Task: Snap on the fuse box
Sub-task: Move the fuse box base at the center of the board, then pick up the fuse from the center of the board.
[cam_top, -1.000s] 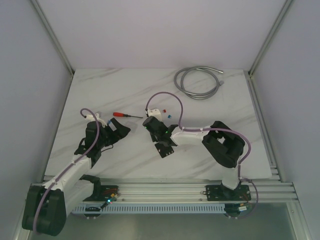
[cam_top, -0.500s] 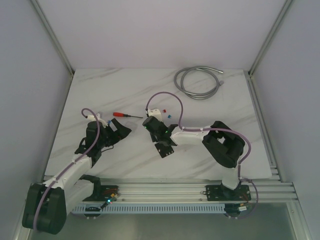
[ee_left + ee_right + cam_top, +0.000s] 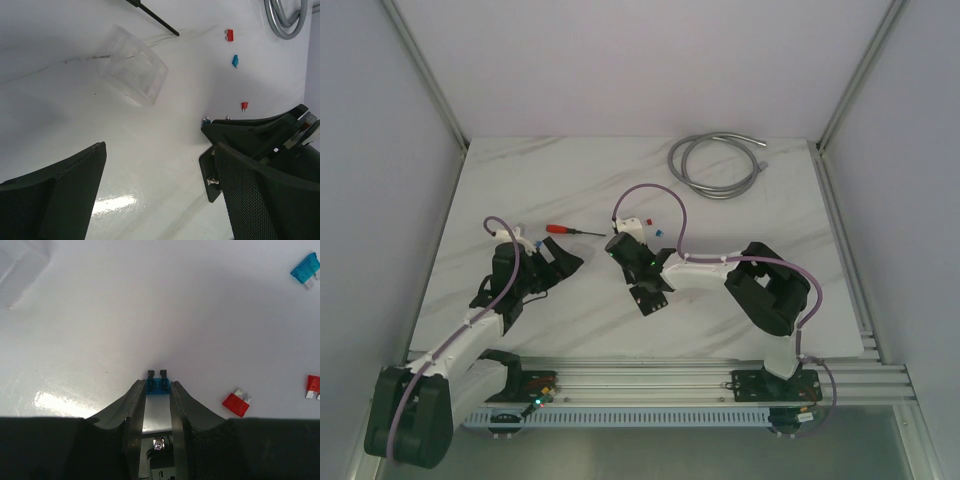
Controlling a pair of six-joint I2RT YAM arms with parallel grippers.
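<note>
The right gripper [image 3: 156,394] stood low over the white marble table [image 3: 520,180], around its middle. Its two fingers were narrow and pressed on a small blue fuse [image 3: 156,385], which they held at the very tips, with the two metal legs pointing away from the wrist. I could not tell whether the legs touched the table.

The left gripper [image 3: 157,150] was to the left of it, well apart, with its fingers spread wide and nothing between them. A clear plastic cover [image 3: 132,65] lay on the table beyond these fingers, not touched by them.

The fuse box [image 3: 648,298], a small black square block, lay on the table just at the near side of the right wrist. Neither gripper held it. I could not see if the arm touched it.

Some loose fuses lay near the right gripper, on its far right side: a red fuse [image 3: 236,403] closest, another red one [image 3: 313,385] beside it, and a teal fuse [image 3: 305,268] farther away.

A red-handled screwdriver [image 3: 568,230] lay between the two grippers, a little farther back, with its thin black tip pointing right. A grey coiled hose [image 3: 715,165] rested at the far right part of the table, well apart from both arms.
</note>
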